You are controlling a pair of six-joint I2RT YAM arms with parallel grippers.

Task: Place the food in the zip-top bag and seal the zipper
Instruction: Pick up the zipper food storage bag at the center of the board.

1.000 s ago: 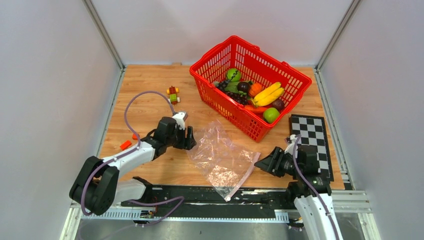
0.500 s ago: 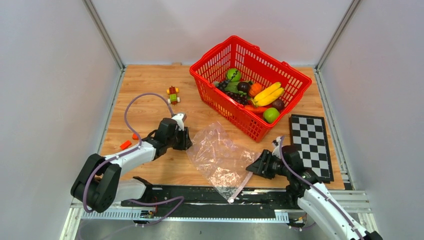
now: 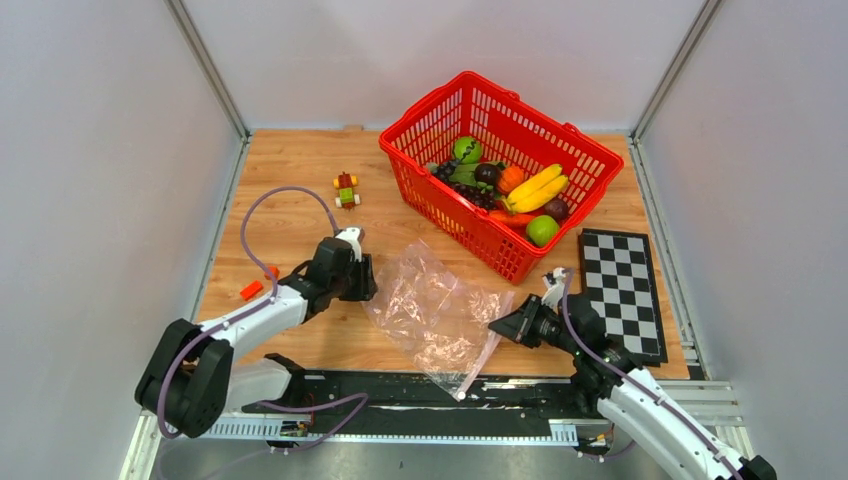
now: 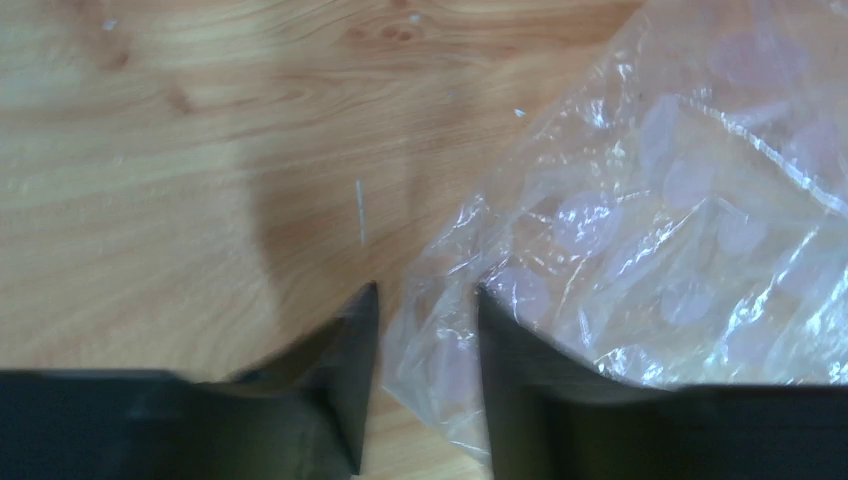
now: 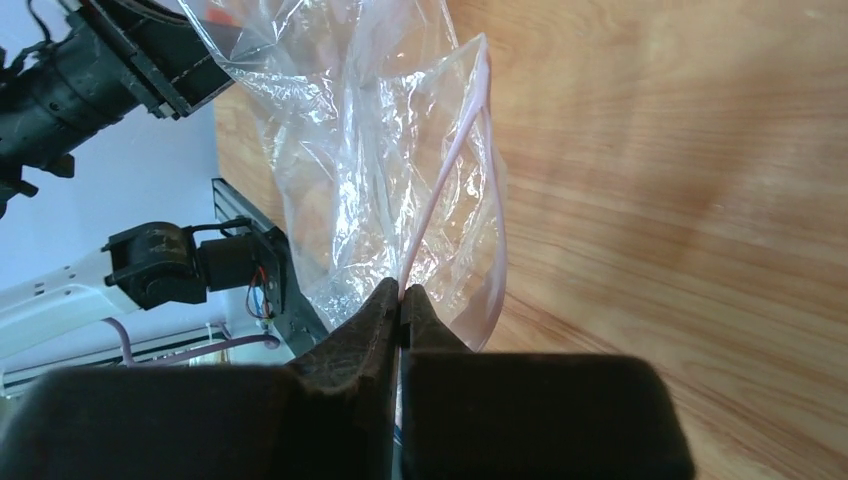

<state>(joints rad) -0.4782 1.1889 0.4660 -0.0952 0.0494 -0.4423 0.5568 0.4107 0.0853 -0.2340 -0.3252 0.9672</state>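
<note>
The clear zip-top bag [image 3: 432, 312] lies crumpled on the wooden table in front of the arms. Its pinkish zipper [image 3: 487, 350] runs along the right edge. My right gripper [image 3: 499, 325] is shut on the zipper [image 5: 450, 170], lifting one lip so the mouth of the bag [image 5: 350, 150] gapes a little. My left gripper [image 3: 368, 280] is at the bag's left edge, jaws open, with a fold of the bag [image 4: 620, 220] lying between its fingertips [image 4: 425, 295]. The food, including bananas [image 3: 537, 187], a green fruit [image 3: 541, 230] and grapes [image 3: 465, 190], sits in the red basket [image 3: 450, 215].
A small red-yellow-green block figure [image 3: 346, 189] stands at the back left. An orange piece [image 3: 251, 290] lies by the left arm. A checkerboard card [image 3: 622, 290] lies at the right. A black rail [image 3: 400, 390] runs along the near edge. Grey walls enclose the table.
My right gripper moved left to the bag's zipper edge and shut on it. The bag slid slightly left and its mouth rose. My left gripper shifted a little left.
</note>
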